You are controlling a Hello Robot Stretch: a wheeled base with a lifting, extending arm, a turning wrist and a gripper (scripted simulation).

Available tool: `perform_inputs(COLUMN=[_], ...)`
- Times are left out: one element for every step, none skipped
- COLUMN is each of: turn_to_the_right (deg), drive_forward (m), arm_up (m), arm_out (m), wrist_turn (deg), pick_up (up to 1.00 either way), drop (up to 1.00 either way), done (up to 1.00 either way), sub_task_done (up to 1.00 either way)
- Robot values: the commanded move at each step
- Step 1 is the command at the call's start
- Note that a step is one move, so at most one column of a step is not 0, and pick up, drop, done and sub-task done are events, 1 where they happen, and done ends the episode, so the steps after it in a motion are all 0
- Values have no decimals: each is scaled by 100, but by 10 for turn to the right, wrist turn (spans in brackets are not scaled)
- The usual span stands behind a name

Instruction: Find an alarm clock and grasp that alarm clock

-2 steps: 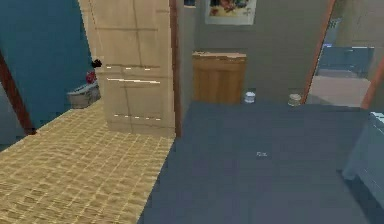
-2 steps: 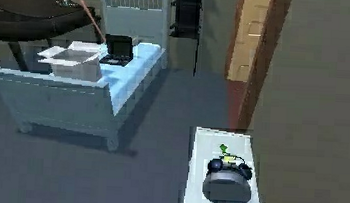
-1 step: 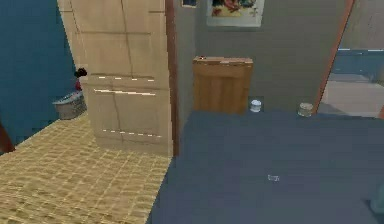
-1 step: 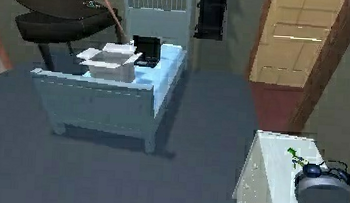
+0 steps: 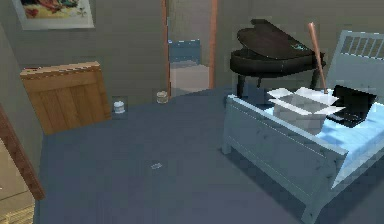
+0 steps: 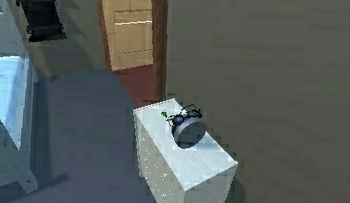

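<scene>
A round grey alarm clock [image 6: 189,128] is seen resting on a white bedside cabinet [image 6: 206,163] against a wall; the tool's state cannot be told.

Bedroom in a home, pale blue bed [image 5: 265,135], black grand piano [image 5: 270,50] behind it, wooden dresser [image 5: 68,95] against the wall, framed picture [image 5: 55,12] above, open doorway [image 5: 190,50], white bedside cabinet [image 6: 205,163], alarm clock [image 6: 189,127] near its wall-side edge.
</scene>
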Motion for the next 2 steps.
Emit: perform_inputs(turn_to_the_right=[0, 0], drive_forward=[0, 0], arm_up=[50, 34], arm_out=[0, 0], wrist_turn=[0, 0], pick_up=[0, 0], drop=[0, 0], done=[0, 0], sub_task_done=[0, 0])
